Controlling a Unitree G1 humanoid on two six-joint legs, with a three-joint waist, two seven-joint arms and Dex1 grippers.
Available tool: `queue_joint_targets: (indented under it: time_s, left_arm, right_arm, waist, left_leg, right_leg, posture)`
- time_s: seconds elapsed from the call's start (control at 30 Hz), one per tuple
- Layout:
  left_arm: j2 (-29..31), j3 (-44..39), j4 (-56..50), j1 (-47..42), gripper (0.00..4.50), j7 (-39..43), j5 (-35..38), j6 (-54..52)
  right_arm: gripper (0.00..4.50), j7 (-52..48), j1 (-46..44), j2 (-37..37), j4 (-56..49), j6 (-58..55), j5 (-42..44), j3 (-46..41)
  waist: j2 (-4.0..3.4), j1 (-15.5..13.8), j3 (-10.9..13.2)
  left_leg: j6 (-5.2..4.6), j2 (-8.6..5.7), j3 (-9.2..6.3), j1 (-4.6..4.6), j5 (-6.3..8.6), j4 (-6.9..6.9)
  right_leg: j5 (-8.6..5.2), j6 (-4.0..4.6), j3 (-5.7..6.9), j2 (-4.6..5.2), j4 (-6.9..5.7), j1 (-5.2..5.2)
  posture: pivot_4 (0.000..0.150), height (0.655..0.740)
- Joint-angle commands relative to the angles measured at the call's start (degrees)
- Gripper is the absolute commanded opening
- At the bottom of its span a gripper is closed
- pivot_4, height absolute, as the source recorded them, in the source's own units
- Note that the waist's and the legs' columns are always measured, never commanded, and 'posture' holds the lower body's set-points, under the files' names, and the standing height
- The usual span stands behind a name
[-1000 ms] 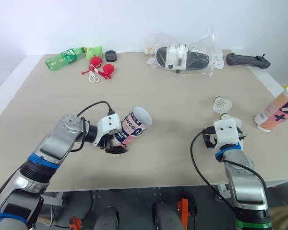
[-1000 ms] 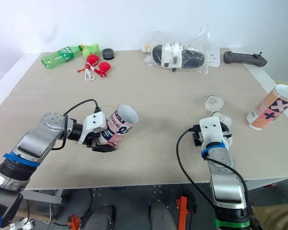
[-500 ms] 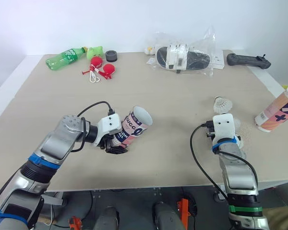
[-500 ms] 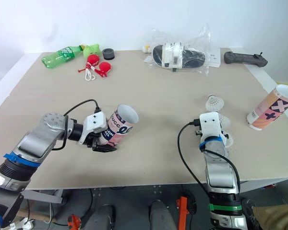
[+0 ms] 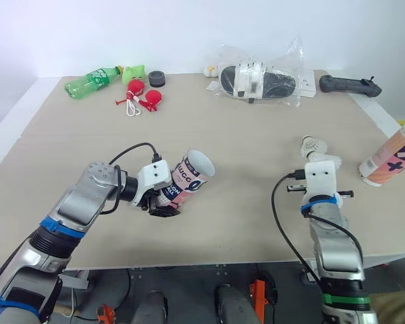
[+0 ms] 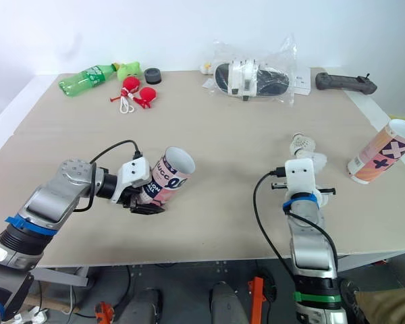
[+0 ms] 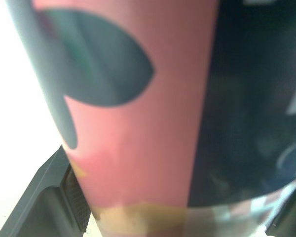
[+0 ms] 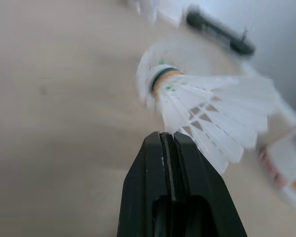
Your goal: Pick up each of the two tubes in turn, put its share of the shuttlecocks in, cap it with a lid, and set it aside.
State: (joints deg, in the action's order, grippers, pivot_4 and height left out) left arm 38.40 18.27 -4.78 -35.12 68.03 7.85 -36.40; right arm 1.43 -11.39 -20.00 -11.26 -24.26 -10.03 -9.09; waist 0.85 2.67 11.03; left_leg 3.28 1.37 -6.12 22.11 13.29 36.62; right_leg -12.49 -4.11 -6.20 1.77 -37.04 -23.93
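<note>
The left gripper [image 5: 163, 204] is clamped on the lower end of a pink and navy printed cardboard tube [image 5: 190, 175]. It holds the tube tilted over the near left part of the beige tabletop [image 5: 243, 148], the open white-rimmed mouth turned up and to the right.

The right gripper [image 8: 166, 138] is low over the near right of the table with its two black fingers pressed together. A white feathered shuttlecock [image 8: 207, 113] with a green-banded cork lies right at the fingertips, its skirt touching them; I cannot tell whether a feather is pinched. A second white shuttlecock [image 5: 312, 144] sits just beyond it.

A second pink tube with navy crosses [image 5: 391, 155] stands at the right edge. At the far left are a green plastic bottle [image 5: 91, 79] and a small black round cap [image 5: 156, 79].
</note>
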Motion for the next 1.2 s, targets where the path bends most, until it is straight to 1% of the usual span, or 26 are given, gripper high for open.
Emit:
queue_joint_targets:
  time_s: [0.03, 0.1, 0.2, 0.33, 0.43, 0.53, 0.7, 0.87, 0.97, 1.1, 1.2]
  left_arm:
    - [-0.88, 2.09, 0.43, 0.72, 3.67, 0.34, 0.22, -0.18]
    - [-0.88, 2.17, 0.59, 0.59, 3.67, 0.44, 0.18, -0.19]
    - [-0.80, 2.28, 0.71, 0.57, 3.67, 0.66, 0.17, -0.12]
    - [-0.86, 2.68, 1.38, 0.27, 3.67, 1.04, -0.04, 0.15]
    - [-0.84, 3.11, 2.15, -0.13, 3.67, 1.53, -0.36, 0.59]
    - [-0.91, 3.24, 2.47, -0.32, 3.67, 1.70, -0.50, 0.79]
    - [-0.56, 3.11, 1.87, -0.09, 3.67, 1.80, -0.49, 0.74]
    - [-0.73, 3.22, 1.35, 0.26, 3.67, 1.49, -0.45, 0.61]
    - [-0.91, 3.22, 1.23, 0.20, 3.67, 1.29, -0.39, 0.51]
    - [-0.98, 3.22, 1.07, 0.23, 3.67, 1.17, -0.39, 0.42]
    - [-0.78, 3.07, 0.80, 0.54, 3.67, 1.04, -0.38, 0.29]
  right_arm:
    - [0.09, -7.15, 1.72, -2.50, -6.98, 11.01, 5.41, -1.41]
    - [0.09, -15.04, 2.28, -5.04, -10.44, 16.09, 10.71, -0.93]
    - [0.09, -23.98, -0.48, -8.62, -13.95, 12.98, 19.47, -1.65]
    - [0.09, -38.79, -9.91, -18.63, -16.98, 5.90, 29.44, 0.93]
    - [0.09, -48.78, -17.59, -25.26, -15.99, 6.24, 31.55, 4.24]
    - [0.09, -56.38, -21.23, -29.31, -14.28, 7.75, 31.92, 7.20]
    - [0.09, -64.67, -22.66, -33.02, -13.63, 11.78, 29.56, 11.52]
    - [0.09, -66.64, -23.58, -31.03, -10.49, 19.65, 22.24, 17.75]
    - [0.09, -66.30, -25.70, -28.06, -9.43, 21.11, 19.91, 20.62]
    - [0.09, -66.99, -26.79, -26.80, -8.77, 21.90, 18.44, 21.82]
    - [0.97, -67.53, -26.91, -27.02, -8.45, 21.46, 18.63, 21.39]
  waist:
    - [0.00, 0.02, 0.00]
    - [-0.02, 0.06, 0.00]
    - [-0.01, 0.12, 0.00]
    - [-0.01, 0.09, 0.01]
    - [-0.01, -0.01, 0.01]
    - [0.01, -0.12, 0.00]
    - [0.00, -0.11, 0.00]
    - [0.01, -0.02, 0.00]
    - [0.00, 0.02, 0.00]
    - [0.01, -0.19, 0.00]
    - [0.00, -0.18, 0.00]
  left_leg:
    - [0.00, 0.00, 0.00, -0.01, 0.00, 0.00]
    - [0.00, 0.00, 0.00, -0.02, 0.00, 0.00]
    - [0.00, -0.01, 0.00, -0.03, 0.00, 0.01]
    - [-0.02, -0.04, 0.00, -0.06, -0.01, 0.05]
    - [-0.03, -0.04, -0.03, -0.07, -0.02, 0.03]
    - [-0.04, -0.04, -0.11, -0.06, -0.01, 0.01]
    - [-0.05, -0.17, -0.11, 0.00, 0.01, 0.01]
    - [-0.05, -0.18, -0.11, -0.04, 0.00, 0.02]
    - [-0.05, -0.18, -0.11, -0.05, 0.00, 0.03]
    - [-0.04, -0.18, -0.12, -0.02, 0.00, 0.03]
    - [-0.04, -0.22, -0.13, -0.01, 0.00, 0.02]
  right_leg:
    - [0.00, 0.00, 0.00, 0.00, 0.00, 0.00]
    - [0.00, 0.00, 0.00, 0.00, 0.00, 0.00]
    - [0.02, -0.02, -0.03, 0.00, 0.00, 0.04]
    - [0.02, -0.01, -0.07, -0.01, 0.00, 0.10]
    - [0.01, 0.00, -0.04, -0.02, 0.00, 0.10]
    - [-0.09, -0.03, 0.06, -0.02, 0.05, 0.17]
    - [-0.19, -0.14, 0.04, 0.12, 0.10, 0.22]
    - [-0.17, -0.13, 0.05, 0.13, 0.09, 0.22]
    - [-0.16, -0.13, 0.04, 0.13, 0.09, 0.22]
    - [-0.18, -0.15, 0.06, 0.14, 0.09, 0.22]
    - [-0.20, -0.17, 0.06, 0.18, 0.09, 0.23]
  posture:
    - [0.150, 0.7400]
    - [0.150, 0.7400]
    - [0.150, 0.7400]
    - [0.150, 0.7400]
    - [0.150, 0.7400]
    - [0.150, 0.7400]
    - [0.150, 0.7400]
    - [0.150, 0.7400]
    - [0.150, 0.7400]
    - [0.150, 0.7400]
    - [0.150, 0.7400]
